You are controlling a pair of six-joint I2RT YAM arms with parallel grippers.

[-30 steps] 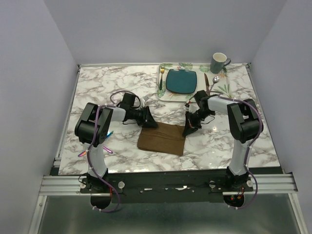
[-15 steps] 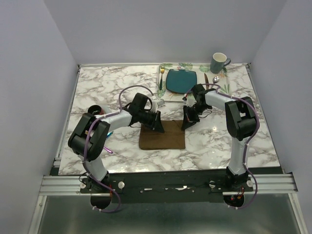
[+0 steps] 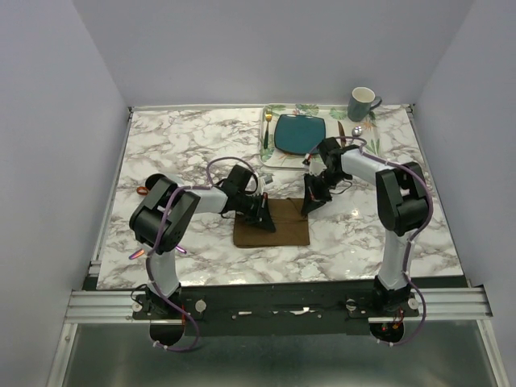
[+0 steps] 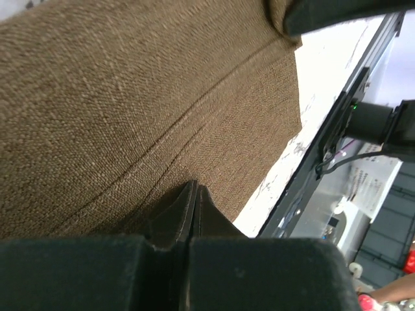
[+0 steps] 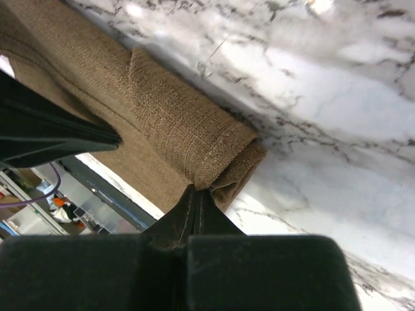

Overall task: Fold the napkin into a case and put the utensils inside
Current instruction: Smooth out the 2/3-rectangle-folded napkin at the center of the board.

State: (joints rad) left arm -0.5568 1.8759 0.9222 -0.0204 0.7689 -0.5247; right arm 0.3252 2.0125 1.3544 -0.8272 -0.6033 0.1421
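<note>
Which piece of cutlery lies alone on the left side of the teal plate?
The gold fork. It lies by itself left of the teal plate, while the dark knife and the spoon both lie on the right.

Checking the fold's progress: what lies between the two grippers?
Only the napkin stretches from the left gripper to the right gripper, clearest in the top view.

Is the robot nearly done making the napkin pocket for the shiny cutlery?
Not yet. The napkin already lies folded into a rectangle. The right gripper pinches its right edge; the left gripper is shut against the cloth. The utensils lie off to the side, not tucked in.
</note>
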